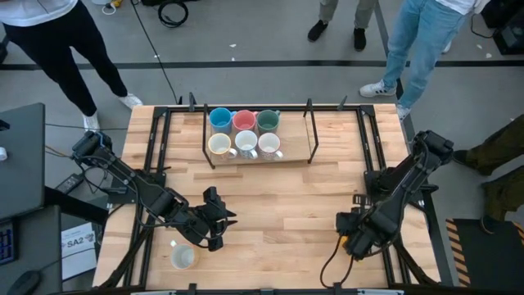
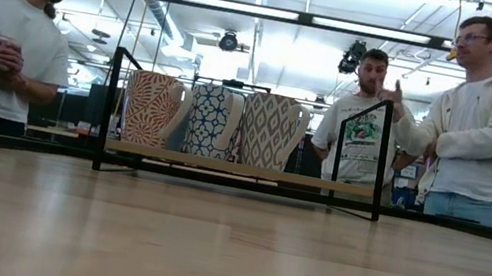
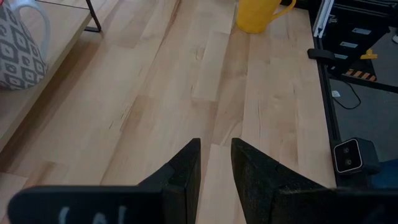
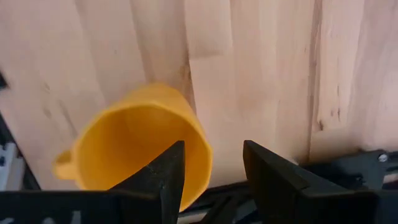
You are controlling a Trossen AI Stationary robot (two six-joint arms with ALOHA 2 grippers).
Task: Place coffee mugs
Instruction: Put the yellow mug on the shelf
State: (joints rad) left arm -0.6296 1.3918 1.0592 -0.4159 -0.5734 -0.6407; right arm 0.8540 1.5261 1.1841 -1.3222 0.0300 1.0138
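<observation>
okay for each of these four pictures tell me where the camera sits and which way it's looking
High view: overhead, straight down on table, rack of six mugs, both arms.
Low view: table-top height, level across to the rack and people; no arm shows.
Left wrist view: on the left arm, past its pincer toward the yellow mug.
Right wrist view: on the right arm, down past its pincer onto the yellow mug.
Both wrist views share that mug.

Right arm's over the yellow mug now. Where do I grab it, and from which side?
Pinch the rim wall of the yellow mug from straight above, opposite its handle: it stands upright, mouth open, and the right gripper has open jaws that seem to straddle that wall.
</observation>
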